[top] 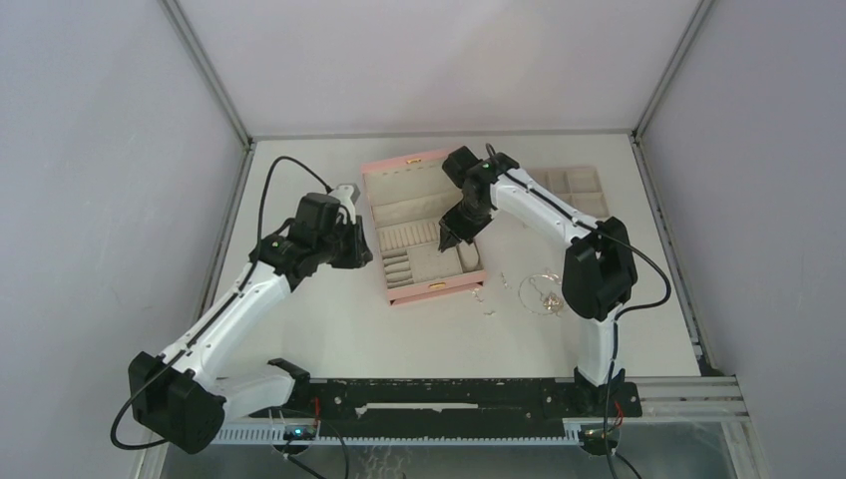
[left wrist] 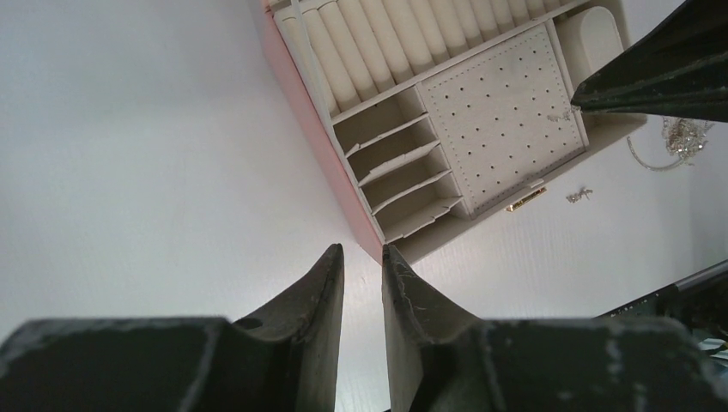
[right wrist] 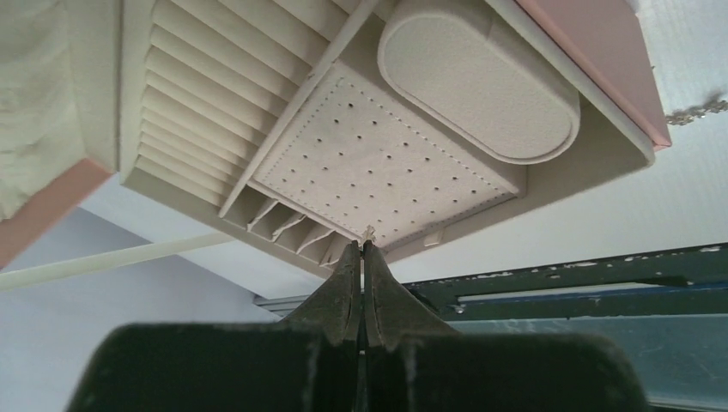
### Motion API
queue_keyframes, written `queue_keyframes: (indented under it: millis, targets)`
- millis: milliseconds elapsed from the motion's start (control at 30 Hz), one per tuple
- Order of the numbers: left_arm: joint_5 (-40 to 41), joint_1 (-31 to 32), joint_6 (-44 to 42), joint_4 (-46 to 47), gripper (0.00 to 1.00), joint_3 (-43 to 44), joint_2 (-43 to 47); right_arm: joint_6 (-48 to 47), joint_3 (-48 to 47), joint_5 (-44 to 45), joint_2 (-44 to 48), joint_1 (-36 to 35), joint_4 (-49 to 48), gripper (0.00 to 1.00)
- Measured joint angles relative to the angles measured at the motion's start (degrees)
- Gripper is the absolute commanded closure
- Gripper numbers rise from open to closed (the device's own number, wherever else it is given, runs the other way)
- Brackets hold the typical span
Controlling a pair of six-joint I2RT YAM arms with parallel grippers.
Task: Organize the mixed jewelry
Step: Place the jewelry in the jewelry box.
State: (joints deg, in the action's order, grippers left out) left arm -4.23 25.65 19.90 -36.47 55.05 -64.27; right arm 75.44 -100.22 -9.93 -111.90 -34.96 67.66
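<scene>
- Close against the wrist lens, your right gripper (right wrist: 364,249) has its jaws pressed together. A silver earring bit (right wrist: 369,230) pokes out from between the tips. It looks pinched there, though it is too small for its shape to be read.
- That bit hangs just over the near edge of the perforated earring panel (right wrist: 378,163), which suggests you are lining a post up with one of the holes. I cannot tell whether it touches the panel yet.
- Around the panel sit the ring rolls (right wrist: 206,103), the oval cushion (right wrist: 481,86) and the slotted compartments (left wrist: 399,172), all inside the open pink jewelry box (top: 439,287).
- Outside the box, the rest of the mixed jewelry lies on the table (top: 329,319) on the right-hand side. The chain necklace (top: 540,291) lies in a loose loop, and loose bits (top: 487,296) sit just off the box's front corner.
- Your left gripper (left wrist: 362,253) hovers off the box's left side, its jaws a narrow gap apart with nothing between them. It is likely parked clear to give the right arm room, yet near enough to steady the box if it slides.
- Farther back, the beige tray (top: 574,185) sits behind the right arm, apart from the box.
- Expect the seating to need a slow, straight push, because the holes are small and a tilted post could skid across the lining.
</scene>
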Motion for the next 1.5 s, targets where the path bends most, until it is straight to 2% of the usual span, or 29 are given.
queue_keyframes:
  millis: [533, 1500]
  targets:
    - [-0.04, 0.00, 0.00, -0.24, 0.73, -1.29, 1.90, 3.10, -1.38, -1.75, -0.02, 2.56, -0.15, 1.00]
    - [-0.02, 0.00, -0.48, -0.20, 0.73, -1.29, 0.37, 3.08, 2.99, -6.10, -1.42, 5.75, -4.52, 1.00]
